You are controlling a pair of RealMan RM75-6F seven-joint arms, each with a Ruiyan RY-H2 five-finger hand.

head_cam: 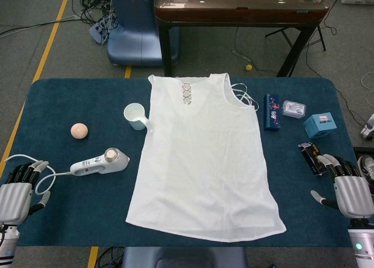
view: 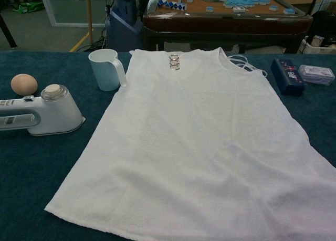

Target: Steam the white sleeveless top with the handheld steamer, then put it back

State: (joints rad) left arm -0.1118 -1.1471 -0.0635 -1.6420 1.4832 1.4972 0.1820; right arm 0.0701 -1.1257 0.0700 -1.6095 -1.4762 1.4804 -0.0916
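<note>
The white sleeveless top [head_cam: 201,154] lies spread flat in the middle of the blue table [head_cam: 70,209], neckline with three metal rings at the far side; the chest view shows the top [view: 205,141] filling most of the frame. The white handheld steamer [head_cam: 100,163] stands on its soleplate left of the top, its cord trailing toward my left hand [head_cam: 17,192]. That hand rests open at the table's near left corner, apart from the steamer [view: 39,115]. My right hand [head_cam: 350,189] rests open at the near right edge. Neither hand shows in the chest view.
A white measuring cup [head_cam: 136,116] stands by the top's left shoulder. A peach ball [head_cam: 79,130] lies far left. Right of the top are a dark blue box [head_cam: 272,111], a clear packet [head_cam: 293,109], a light blue box [head_cam: 319,125] and a black item [head_cam: 312,157].
</note>
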